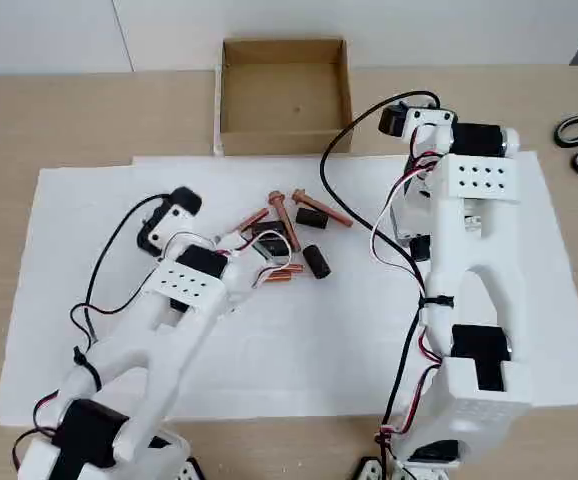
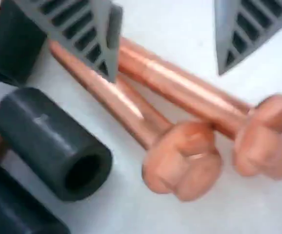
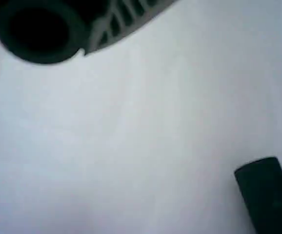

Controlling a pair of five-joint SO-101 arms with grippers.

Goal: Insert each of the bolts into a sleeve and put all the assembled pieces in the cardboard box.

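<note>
The left arm (image 1: 159, 320) is stretched from the near left toward the middle of the white sheet (image 1: 319, 350). The left pincer (image 2: 168, 73) is held released, its two ribbed fingers (image 2: 87, 34) spread above two copper bolts (image 2: 182, 163) lying side by side. The right arm (image 1: 474, 250) is extended from the near right toward the far side and bent downward. The right pincer (image 3: 48, 34) is seen clenched on a sleeve (image 3: 29, 29), though just one finger is shown and the grip is blurred. A loose sleeve (image 3: 268, 195) is cut off by the frame edge. Part of the pile is hidden beneath the left arm. The cardboard box (image 1: 284, 143) is set at the far edge of the desk (image 1: 69, 110), its bare floor exposed.
</note>
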